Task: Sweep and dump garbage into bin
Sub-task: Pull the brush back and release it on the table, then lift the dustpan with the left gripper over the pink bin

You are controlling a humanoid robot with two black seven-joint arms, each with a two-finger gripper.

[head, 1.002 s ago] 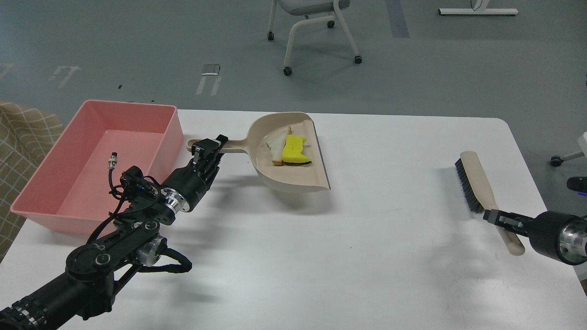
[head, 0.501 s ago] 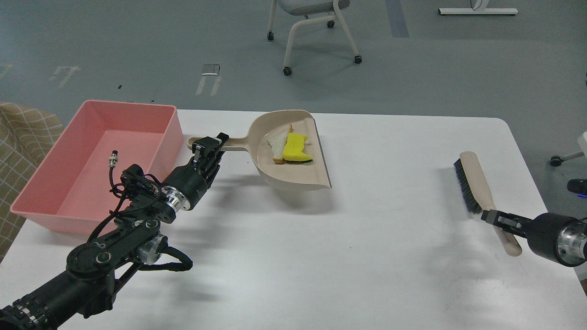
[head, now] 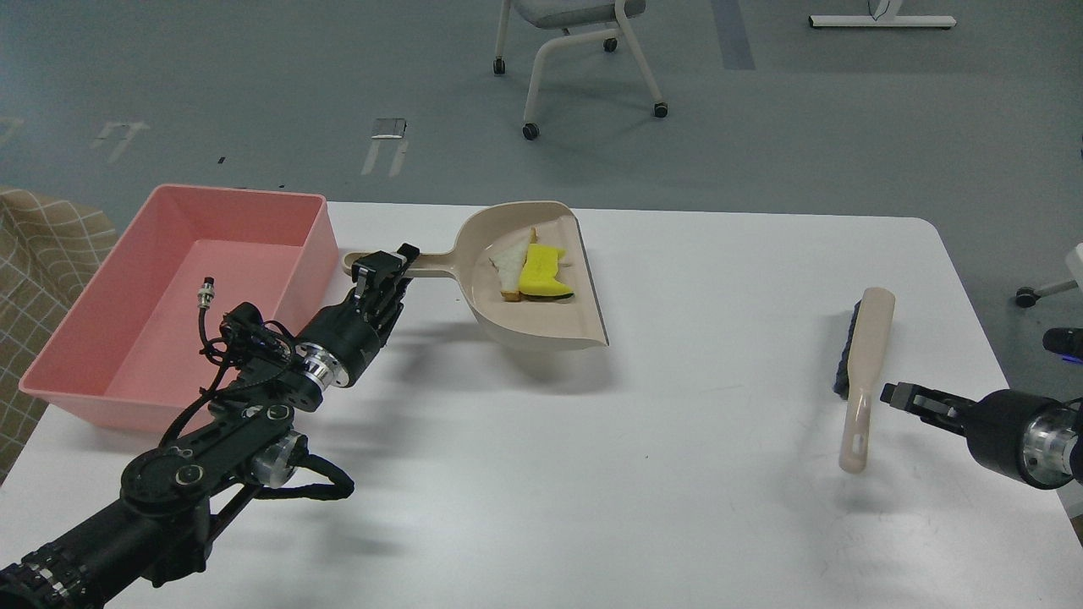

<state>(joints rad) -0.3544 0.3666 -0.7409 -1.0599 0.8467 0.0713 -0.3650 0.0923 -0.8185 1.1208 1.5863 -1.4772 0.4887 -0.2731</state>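
Note:
My left gripper (head: 385, 269) is shut on the long handle of the beige dustpan (head: 541, 326) and holds it just right of the pink bin (head: 169, 338). The garbage lies in the pan: the yellow sponge chunk (head: 541, 275) and, to its left, the white bread slice (head: 510, 266). The bin looks empty. My right gripper (head: 895, 395) hangs at the table's right side, open and empty. A beige hand brush (head: 867, 355) lies loose on the table just left of it, dark bristles facing left.
The white table (head: 592, 474) ends close behind the bin and dustpan. A checked beige cloth (head: 42, 245) is left of the bin. A wheeled chair (head: 575, 51) stands on the floor beyond the table.
My right gripper has let go of the brush, which has tipped over onto the table and turned. The dustpan has stayed in place in my left gripper.

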